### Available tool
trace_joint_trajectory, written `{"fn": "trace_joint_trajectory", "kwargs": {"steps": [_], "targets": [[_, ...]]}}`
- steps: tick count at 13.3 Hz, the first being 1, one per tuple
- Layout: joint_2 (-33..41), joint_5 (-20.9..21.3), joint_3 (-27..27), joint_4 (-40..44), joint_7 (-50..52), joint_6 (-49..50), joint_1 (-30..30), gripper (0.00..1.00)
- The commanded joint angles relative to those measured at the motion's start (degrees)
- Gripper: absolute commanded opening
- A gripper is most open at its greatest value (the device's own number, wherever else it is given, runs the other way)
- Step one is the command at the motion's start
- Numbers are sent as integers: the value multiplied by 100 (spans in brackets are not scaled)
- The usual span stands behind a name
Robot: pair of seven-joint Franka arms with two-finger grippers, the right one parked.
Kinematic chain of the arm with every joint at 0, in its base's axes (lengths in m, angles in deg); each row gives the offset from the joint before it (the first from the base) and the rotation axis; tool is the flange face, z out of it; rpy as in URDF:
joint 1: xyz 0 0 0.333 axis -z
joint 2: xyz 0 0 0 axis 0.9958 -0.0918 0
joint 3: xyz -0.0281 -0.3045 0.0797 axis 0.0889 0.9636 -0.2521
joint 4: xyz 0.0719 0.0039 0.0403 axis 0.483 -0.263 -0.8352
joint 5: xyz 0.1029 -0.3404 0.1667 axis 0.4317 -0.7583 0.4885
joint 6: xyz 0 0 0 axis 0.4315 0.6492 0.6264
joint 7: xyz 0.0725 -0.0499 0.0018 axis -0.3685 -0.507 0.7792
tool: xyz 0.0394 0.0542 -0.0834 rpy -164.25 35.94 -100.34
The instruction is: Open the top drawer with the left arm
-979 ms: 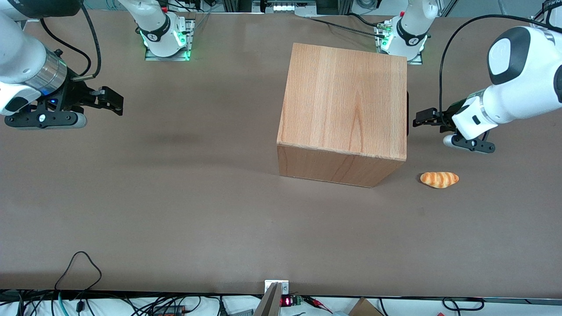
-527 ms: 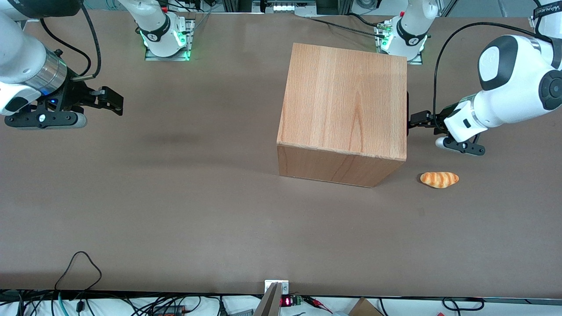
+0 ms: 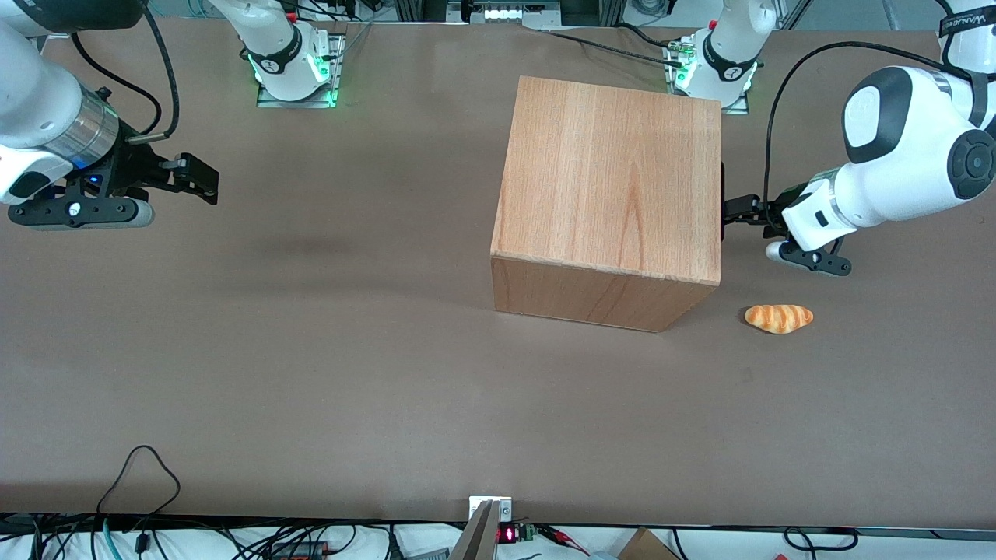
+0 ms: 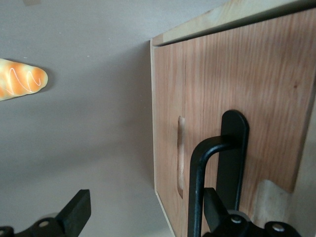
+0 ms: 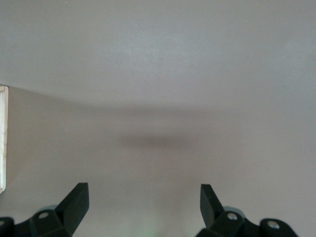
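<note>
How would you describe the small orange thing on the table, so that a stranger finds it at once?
Start from the big wooden cabinet on the brown table. Beside its corner at the working arm's end, nearer the front camera than the open claw, lies a bread roll. It alone is orange, with pale stripes.

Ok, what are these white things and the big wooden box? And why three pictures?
The white things are robot arms. The working left arm holds its open jaws at the wooden cabinet, right by a black handle on the drawer front. They grip nothing. The big picture looks down on the brown table. The other two come from cameras on the arms' wrists. A toy bread lies beside the cabinet, nearer the front camera than the jaws.
</note>
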Motion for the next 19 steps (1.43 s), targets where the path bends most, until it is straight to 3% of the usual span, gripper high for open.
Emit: {"fn": "trace_joint_trajectory", "kwargs": {"steps": [1, 11, 13, 19], "targets": [[-10, -184, 3, -143, -251, -98, 6, 100], [-36, -141, 20, -170, -357, -89, -64, 100], [-36, 130, 12, -170, -322, -80, -90, 100], [-36, 438, 11, -161, -278, -45, -529, 100]]}}
